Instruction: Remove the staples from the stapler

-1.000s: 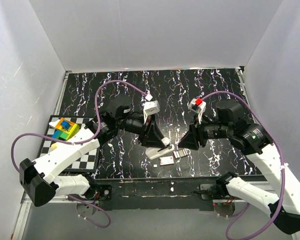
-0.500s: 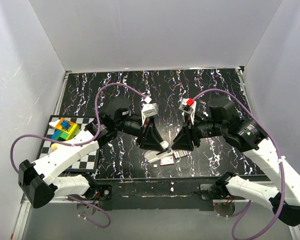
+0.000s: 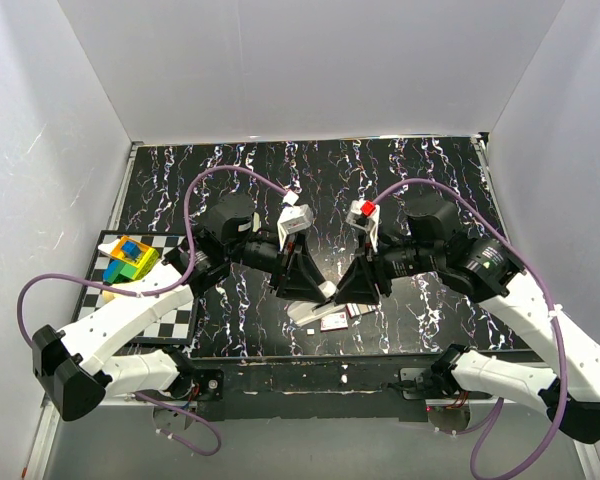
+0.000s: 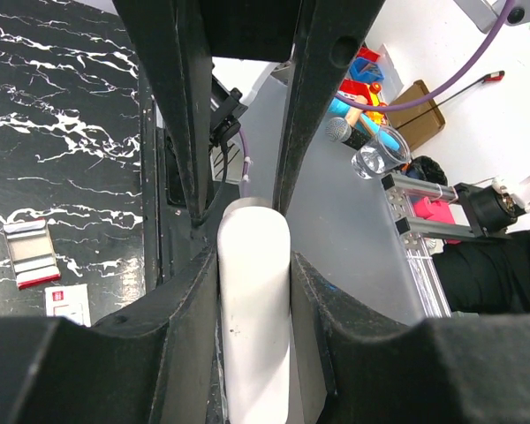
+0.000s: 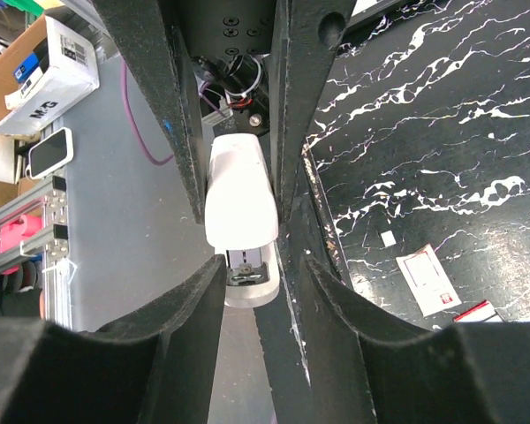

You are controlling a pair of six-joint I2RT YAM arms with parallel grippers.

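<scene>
My left gripper is shut on a white stapler and holds it well above the black marbled table near the front edge. In the left wrist view the stapler fills the gap of the left gripper. My right gripper faces it, open, and in the right wrist view the right gripper has its fingers on either side of the stapler's end, closer to the left finger. A silvery-grey ribbed strip of staples with a red edge lies on the table.
A small flat pink-and-white box lies below the stapler and also shows in the wrist views. A checkerboard with coloured blocks sits at the left. White walls surround the table.
My right gripper has moved left to the stapler, and its open fingers now stand around the stapler's end. My left gripper has kept hold of the stapler and shifted slightly.
</scene>
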